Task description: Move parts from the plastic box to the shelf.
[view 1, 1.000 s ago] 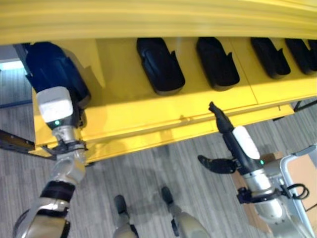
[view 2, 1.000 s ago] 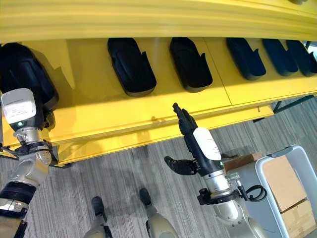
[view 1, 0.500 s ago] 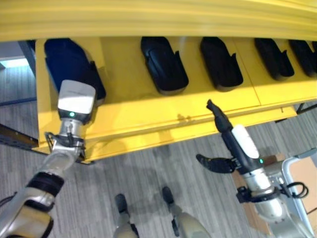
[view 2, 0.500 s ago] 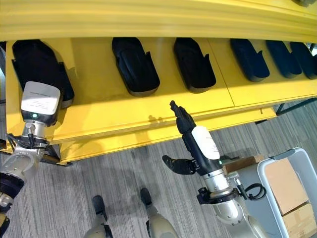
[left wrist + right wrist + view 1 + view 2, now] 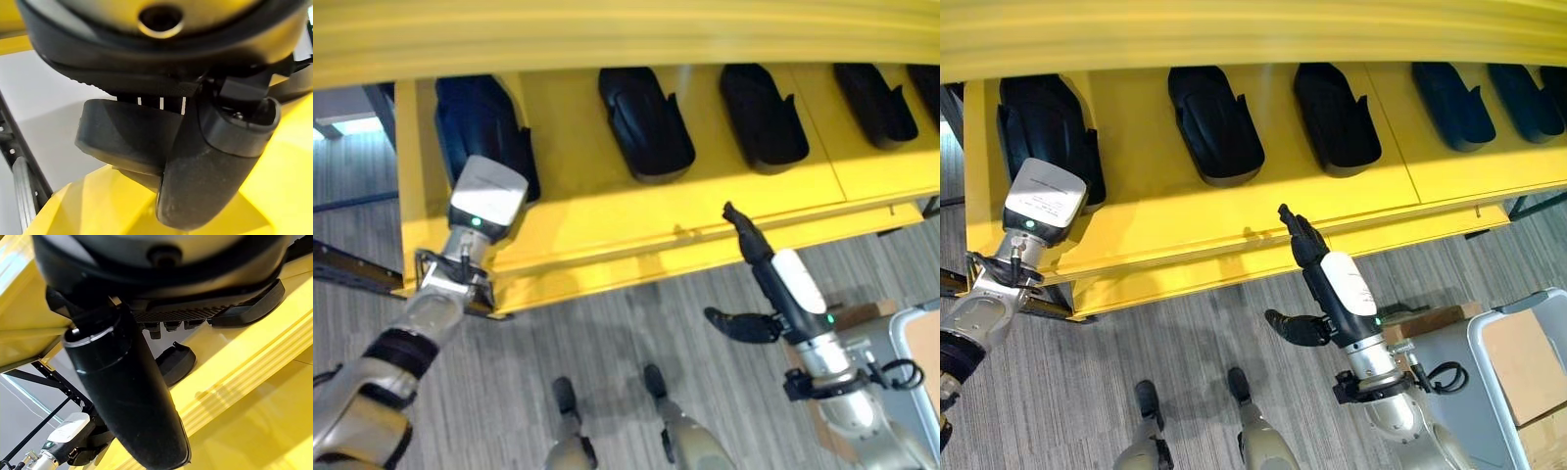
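A black shell-shaped part point(image 5: 481, 125) lies at the left end of the yellow shelf point(image 5: 607, 230). My left hand point(image 5: 487, 194) sits at the part's near end. In the left wrist view its thumb point(image 5: 215, 161) curls against the dark edge of the part point(image 5: 122, 134). My right hand point(image 5: 1317, 257) hovers in front of the shelf's front edge. Its fingers point(image 5: 1295, 227) are straight, its thumb point(image 5: 1291, 328) sticks out sideways, and it holds nothing.
Several more black parts point(image 5: 646, 122) point(image 5: 764, 116) point(image 5: 873, 103) lie in a row along the shelf to the right. A yellow upper board point(image 5: 607, 39) overhangs the shelf. A grey plastic box point(image 5: 1477, 343) holding cardboard stands on the floor at the lower right.
My left hand has carried the black part to the right, from over the shelf's left end onto the shelf. The view has shifted slightly. My right hand has stayed still.
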### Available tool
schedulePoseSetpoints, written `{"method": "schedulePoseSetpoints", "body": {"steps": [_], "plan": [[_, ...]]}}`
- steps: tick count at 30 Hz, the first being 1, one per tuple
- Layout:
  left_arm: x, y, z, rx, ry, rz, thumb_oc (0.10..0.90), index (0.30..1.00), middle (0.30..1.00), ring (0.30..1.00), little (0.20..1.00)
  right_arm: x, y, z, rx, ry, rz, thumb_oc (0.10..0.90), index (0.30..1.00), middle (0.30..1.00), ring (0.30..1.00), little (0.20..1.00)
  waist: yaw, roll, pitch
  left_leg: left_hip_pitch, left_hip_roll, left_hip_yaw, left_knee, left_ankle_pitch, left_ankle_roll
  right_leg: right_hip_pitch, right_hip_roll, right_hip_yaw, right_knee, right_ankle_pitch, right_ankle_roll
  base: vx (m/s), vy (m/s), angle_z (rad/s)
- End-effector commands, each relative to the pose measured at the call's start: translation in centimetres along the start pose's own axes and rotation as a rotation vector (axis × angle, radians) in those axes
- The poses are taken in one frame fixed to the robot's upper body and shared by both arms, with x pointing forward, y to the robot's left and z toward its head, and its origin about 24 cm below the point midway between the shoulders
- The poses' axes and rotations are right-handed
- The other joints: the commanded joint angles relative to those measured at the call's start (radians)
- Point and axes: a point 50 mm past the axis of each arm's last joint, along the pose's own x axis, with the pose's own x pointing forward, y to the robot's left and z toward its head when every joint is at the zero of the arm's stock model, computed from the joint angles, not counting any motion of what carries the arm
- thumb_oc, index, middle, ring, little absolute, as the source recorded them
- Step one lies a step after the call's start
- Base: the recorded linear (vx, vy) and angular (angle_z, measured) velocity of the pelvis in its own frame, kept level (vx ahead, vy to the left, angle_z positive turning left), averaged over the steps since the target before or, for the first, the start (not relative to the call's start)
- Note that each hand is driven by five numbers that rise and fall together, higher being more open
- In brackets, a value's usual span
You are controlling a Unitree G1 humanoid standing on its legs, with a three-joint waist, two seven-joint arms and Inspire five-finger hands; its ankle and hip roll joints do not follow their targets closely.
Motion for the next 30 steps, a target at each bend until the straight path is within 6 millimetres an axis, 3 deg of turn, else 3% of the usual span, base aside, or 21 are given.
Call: {"method": "schedulePoseSetpoints", "body": {"steps": [1,8,9,10,11,17,22,25,30], "plan": [[-0.1,-1.9,1.8,-0.005,-0.087,-0.125,0.4,0.3,0.3,0.3,0.3,2.2,-3.5,2.8,-0.019,-0.229,-0.189,0.9,1.0,1.0,1.0,1.0,-0.022,0.001,0.037,0.02,-0.005,0.019,0.141,-0.136,0.029,0.03,0.046,-0.033,0.096,-0.106,0.003,0.0,0.0,0.0],[-0.5,-2.6,1.2,-0.111,0.068,-0.156,0.4,0.3,0.3,0.3,0.3,2.1,-3.6,2.7,-0.033,-0.213,-0.194,0.9,1.0,1.0,1.0,1.0,-0.02,0.001,0.037,0.018,-0.007,0.017,0.141,-0.134,0.029,0.029,0.045,-0.034,0.096,-0.105,0.002,0.0,0.0,0.0],[-0.6,-2.7,1.1,-0.125,0.087,-0.156,0.418,0.325,0.325,0.325,0.325,2.1,-3.6,2.7,-0.036,-0.21,-0.195,0.9,1.0,1.0,1.0,1.0,-0.021,0.001,0.036,0.018,-0.007,0.017,0.141,-0.135,0.029,0.029,0.045,-0.035,0.096,-0.106,0.002,0.0,0.0,0.0],[-0.7,-3.0,1.1,-0.147,0.115,-0.168,0.79,0.846,0.846,0.846,0.846,2.1,-3.6,2.7,-0.036,-0.205,-0.197,0.9,1.0,1.0,1.0,1.0,-0.021,0.0,0.034,0.017,-0.007,0.017,0.141,-0.134,0.028,0.029,0.045,-0.035,0.096,-0.106,0.001,0.0,0.0,0.0],[-0.5,-2.8,1.1,-0.156,0.124,-0.157,0.9,1.0,1.0,1.0,1.0,2.1,-3.6,2.7,-0.038,-0.205,-0.194,0.9,1.0,1.0,1.0,1.0,-0.022,0.0,0.033,0.016,-0.007,0.018,0.141,-0.133,0.028,0.028,0.045,-0.035,0.096,-0.106,0.001,0.0,0.0,0.0],[-0.3,-2.4,0.6,-0.284,0.215,-0.147,0.9,1.0,1.0,1.0,1.0,1.9,-3.9,2.4,-0.052,-0.174,-0.196,0.9,1.0,1.0,1.0,1.0,-0.022,-0.001,0.027,0.019,-0.007,0.018,0.138,-0.133,0.028,0.029,0.046,-0.033,0.095,-0.106,0.0,0.0,0.0,0.0],[0.3,-1.0,-0.2,-0.342,0.221,-0.092,0.9,1.0,1.0,1.0,1.0,1.8,-4.0,2.2,-0.05,-0.15,-0.194,0.9,1.0,1.0,1.0,1.0,-0.022,0.002,0.021,0.023,-0.009,0.02,0.136,-0.132,0.027,0.033,0.044,-0.031,0.092,-0.106,-0.001,0.0,0.0,0.0],[1.1,1.0,-0.7,-0.383,0.19,-0.027,0.9,1.0,1.0,1.0,1.0,1.8,-4.0,1.9,-0.045,-0.132,-0.194,0.9,1.0,1.0,1.0,1.0,-0.02,0.006,0.018,0.026,-0.009,0.017,0.134,-0.133,0.028,0.035,0.042,-0.031,0.09,-0.105,-0.001,0.0,0.0,0.0],[1.1,1.8,-1.6,-0.402,0.17,-0.01,0.9,1.0,1.0,1.0,1.0,1.8,-3.9,1.8,-0.033,-0.12,-0.19,0.9,1.0,1.0,1.0,1.0,-0.02,0.01,0.016,0.029,-0.01,0.017,0.133,-0.133,0.027,0.038,0.041,-0.032,0.09,-0.105,-0.002,0.0,0.0,0.0]]}}
